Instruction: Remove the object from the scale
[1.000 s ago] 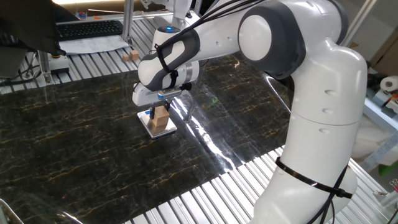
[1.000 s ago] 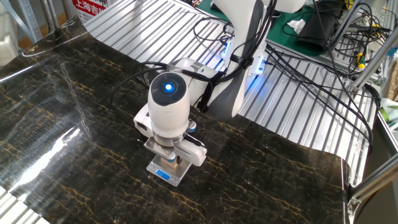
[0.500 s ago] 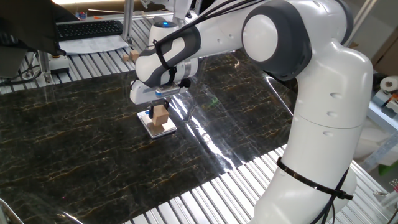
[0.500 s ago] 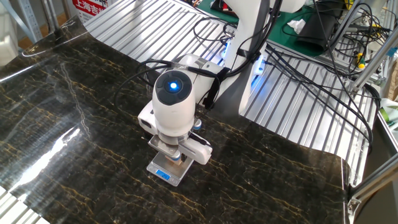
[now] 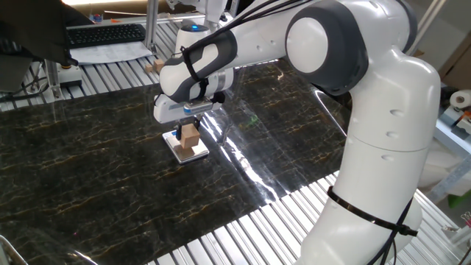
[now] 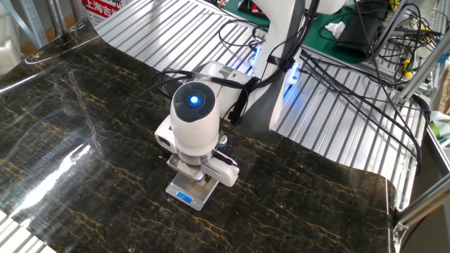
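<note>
The light-brown wooden cube (image 5: 190, 135) is held between my gripper's fingers, just above the scale (image 5: 188, 151). The scale is a thin white square plate on the dark marble-patterned mat. My gripper (image 5: 189, 126) points straight down and is shut on the cube's sides. In the other fixed view the gripper's body (image 6: 194, 130) covers the cube. There only the scale's front edge with its blue mark (image 6: 185, 197) shows below the fingers.
A second tan wooden block (image 5: 154, 67) lies on the ribbed metal table behind the mat, near a keyboard (image 5: 103, 34). The arm's big white links (image 5: 383, 132) stand over the mat's right side. Cables (image 6: 337, 77) trail over the metal surface.
My gripper has risen a little with the cube, so the cube now hangs slightly above the plate. In the last half second almost nothing has moved.
</note>
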Motion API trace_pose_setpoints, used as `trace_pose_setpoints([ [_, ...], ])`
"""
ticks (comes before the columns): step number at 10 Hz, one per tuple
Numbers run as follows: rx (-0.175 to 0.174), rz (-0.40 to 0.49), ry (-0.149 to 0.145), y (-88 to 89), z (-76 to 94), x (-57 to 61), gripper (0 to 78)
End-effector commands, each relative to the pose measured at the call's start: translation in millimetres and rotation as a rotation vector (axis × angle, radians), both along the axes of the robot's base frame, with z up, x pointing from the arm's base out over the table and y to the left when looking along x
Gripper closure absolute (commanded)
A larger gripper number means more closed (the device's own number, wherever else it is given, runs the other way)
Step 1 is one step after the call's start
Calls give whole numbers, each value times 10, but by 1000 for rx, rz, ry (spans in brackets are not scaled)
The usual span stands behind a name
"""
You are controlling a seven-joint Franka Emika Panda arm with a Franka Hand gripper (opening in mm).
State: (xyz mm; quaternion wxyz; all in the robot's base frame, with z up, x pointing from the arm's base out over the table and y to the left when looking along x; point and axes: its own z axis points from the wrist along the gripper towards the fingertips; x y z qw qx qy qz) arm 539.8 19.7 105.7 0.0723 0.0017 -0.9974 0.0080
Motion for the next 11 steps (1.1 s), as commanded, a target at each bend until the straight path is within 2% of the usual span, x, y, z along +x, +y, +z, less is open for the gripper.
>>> trace_pose_setpoints([
  [1,2,4,10,-11,50,31,759],
  [5,2,5,15,-19,77,34,759],
  [7,-2,8,25,-64,198,9,759],
  [10,-7,4,24,-80,274,-32,759],
  [11,-18,8,24,-95,303,-47,759],
])
